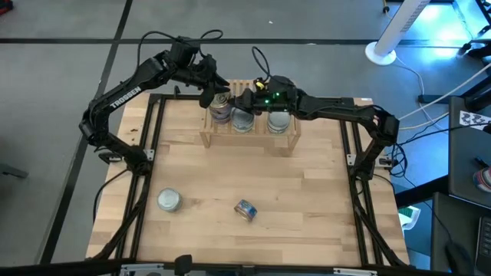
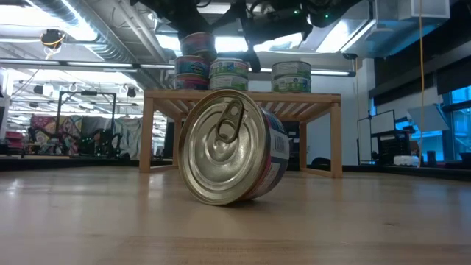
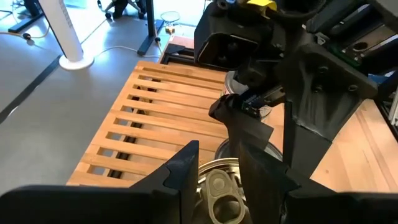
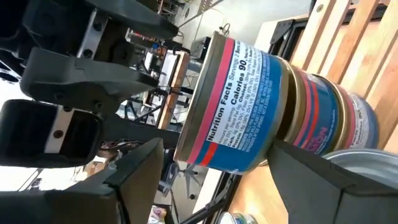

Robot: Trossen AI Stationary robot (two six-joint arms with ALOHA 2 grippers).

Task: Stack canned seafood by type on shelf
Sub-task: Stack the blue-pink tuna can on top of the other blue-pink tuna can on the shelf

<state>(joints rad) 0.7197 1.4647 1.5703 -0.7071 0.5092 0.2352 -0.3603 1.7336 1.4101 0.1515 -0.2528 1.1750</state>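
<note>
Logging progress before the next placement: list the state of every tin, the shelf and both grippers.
shelf: upright, carrying three groups of tins.
blue-red stack: upright at one end of the shelf.
middle tins: stacked upright.
end tins: stacked upright.
silver tin: upright on the table.
blue-labelled tin: on its side on the table, pull tab intact.
left gripper: over the blue-red stack.
right gripper: open, beside that stack.

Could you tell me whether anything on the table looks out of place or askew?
Yes: one blue-labelled tin lies tipped on its side on the table, not flat like the silver-lidded tin nearby or those on the shelf.
</note>
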